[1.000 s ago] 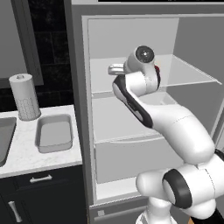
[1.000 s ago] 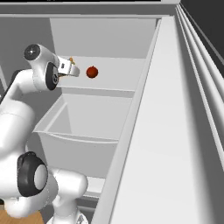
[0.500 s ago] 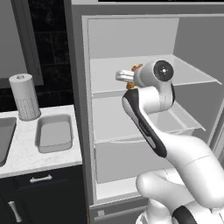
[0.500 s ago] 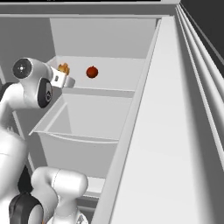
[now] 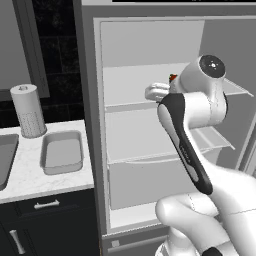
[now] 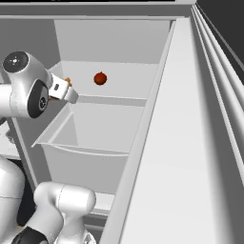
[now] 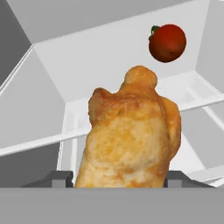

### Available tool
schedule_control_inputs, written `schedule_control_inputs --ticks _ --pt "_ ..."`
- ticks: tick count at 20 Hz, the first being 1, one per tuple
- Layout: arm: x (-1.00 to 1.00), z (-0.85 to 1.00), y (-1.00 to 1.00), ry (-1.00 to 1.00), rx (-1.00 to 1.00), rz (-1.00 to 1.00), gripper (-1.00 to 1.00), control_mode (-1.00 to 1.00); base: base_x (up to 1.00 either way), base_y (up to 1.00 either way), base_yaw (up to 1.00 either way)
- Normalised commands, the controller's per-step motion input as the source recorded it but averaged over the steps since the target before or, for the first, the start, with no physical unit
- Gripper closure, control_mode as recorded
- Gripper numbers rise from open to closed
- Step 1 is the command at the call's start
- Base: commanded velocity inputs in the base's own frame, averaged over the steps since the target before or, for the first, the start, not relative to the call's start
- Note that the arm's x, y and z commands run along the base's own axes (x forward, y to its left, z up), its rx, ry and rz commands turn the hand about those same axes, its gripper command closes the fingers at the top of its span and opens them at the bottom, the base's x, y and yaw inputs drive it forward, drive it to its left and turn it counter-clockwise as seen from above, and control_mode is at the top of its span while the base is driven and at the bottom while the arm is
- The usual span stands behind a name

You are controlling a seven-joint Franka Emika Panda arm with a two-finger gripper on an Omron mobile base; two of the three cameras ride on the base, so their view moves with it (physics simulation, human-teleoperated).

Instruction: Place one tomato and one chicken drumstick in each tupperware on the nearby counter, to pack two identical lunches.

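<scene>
Drumstick [image 7: 131,135]: golden-brown, large in the hand view, lodged between the two dark tips of the gripper [image 7: 118,177], bone end pointing away toward the fridge's back wall. Judged held; jaws part-way closed against the meat, one on each side. A sliver of the same orange-brown visible at the gripper in the right base view.

Tomato [image 6: 100,78]: red, green stem, resting on the upper fridge shelf [image 6: 119,90] toward the rear, well apart from the gripper. Untouched.

Tupperware [image 5: 62,151]: one grey tray in view on the white marbled worktop [image 5: 30,175], just beside the fridge wall, nothing visible inside. Paper-towel roll [image 5: 28,111] behind it; dark sink edge [image 5: 6,160] at far left. Second tray not made out from here.

Arm: reaching into the open fridge at upper-shelf height, hand turned toward the left side of the compartment.

Step in hand, as judged: fetching a chicken drumstick out of the fridge, grip made, carry not yet completed. Packing barely begun, going by the bare tray.

Next move, as judged: clear the shelf lip and fridge wall without knocking the load, swing left and down over the tray, lower close before release to stop rolling. Tomato to follow.
</scene>
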Motion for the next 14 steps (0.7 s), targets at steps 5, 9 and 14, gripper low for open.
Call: schedule_control_inputs --ticks 5,9,14 --pt "-0.98 -0.65 -0.09 0.0 -0.02 0.02 1.0 -1.0 0.0 0.0 0.0" --pt "-0.52 -0.8 -0.21 0.0 -0.15 0.01 1.0 -1.0 0.0 0.0 0.0" --pt "-0.02 -0.57 -0.48 0.12 -0.11 0.0 1.0 -1.0 0.0 0.0 0.0"
